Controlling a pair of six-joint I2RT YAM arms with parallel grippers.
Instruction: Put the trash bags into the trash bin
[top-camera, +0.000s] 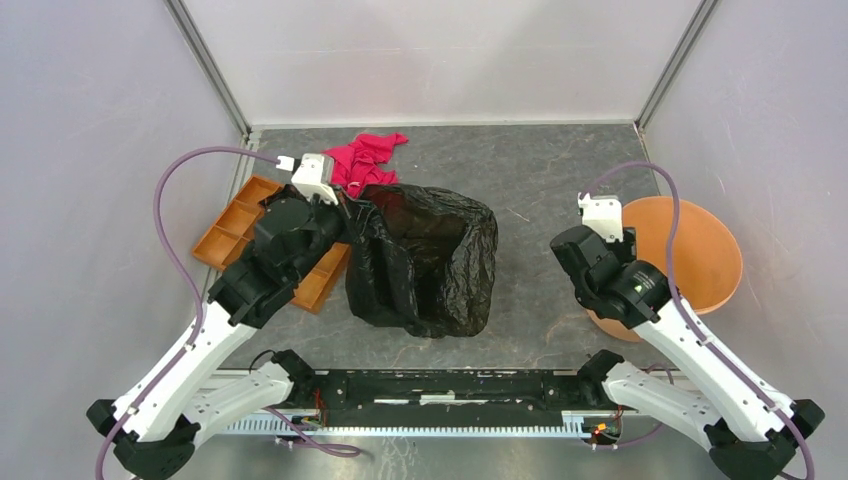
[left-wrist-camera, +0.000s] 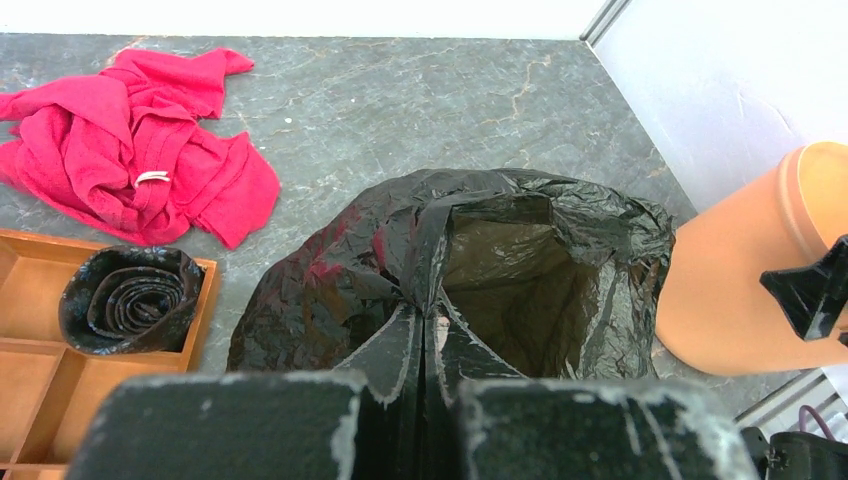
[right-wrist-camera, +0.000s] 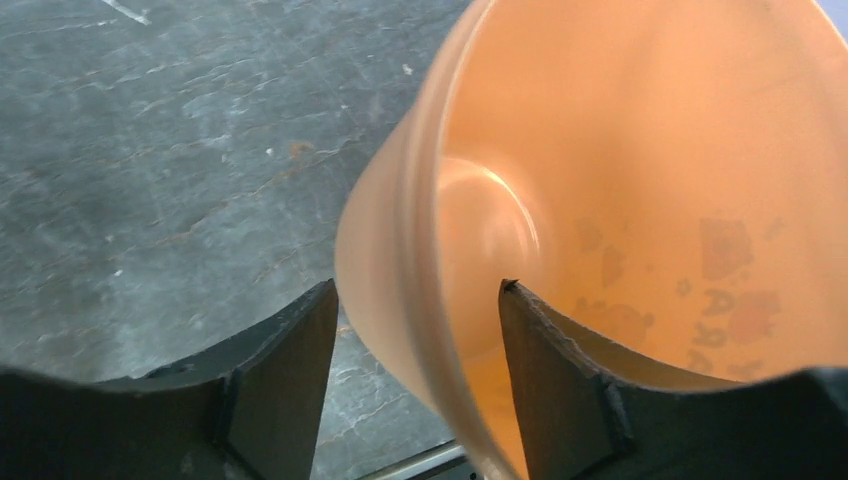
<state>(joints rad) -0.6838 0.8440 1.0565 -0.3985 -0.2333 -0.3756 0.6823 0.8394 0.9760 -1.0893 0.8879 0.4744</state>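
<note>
My left gripper (left-wrist-camera: 430, 335) is clenched on a gathered fold of the bag (top-camera: 425, 260), at the rim farthest from the bin (top-camera: 700, 250). The bag stands open-mouthed on the table, well apart from the bin, on its left-arm side. The film is thin, creased and shiny black. I judge it almost weightless, limp and slick, so a bunched fold of rim should hold better than a flat panel. My right gripper (right-wrist-camera: 415, 290) stands released astride the bin's rim, one finger inside and one outside. The bin is smooth, stiff terracotta plastic, round and tapering, and probably light enough to tip. A second, rolled bag (left-wrist-camera: 130, 300) sits in the tray (left-wrist-camera: 30, 380), beyond the first bag from the bin.
</note>
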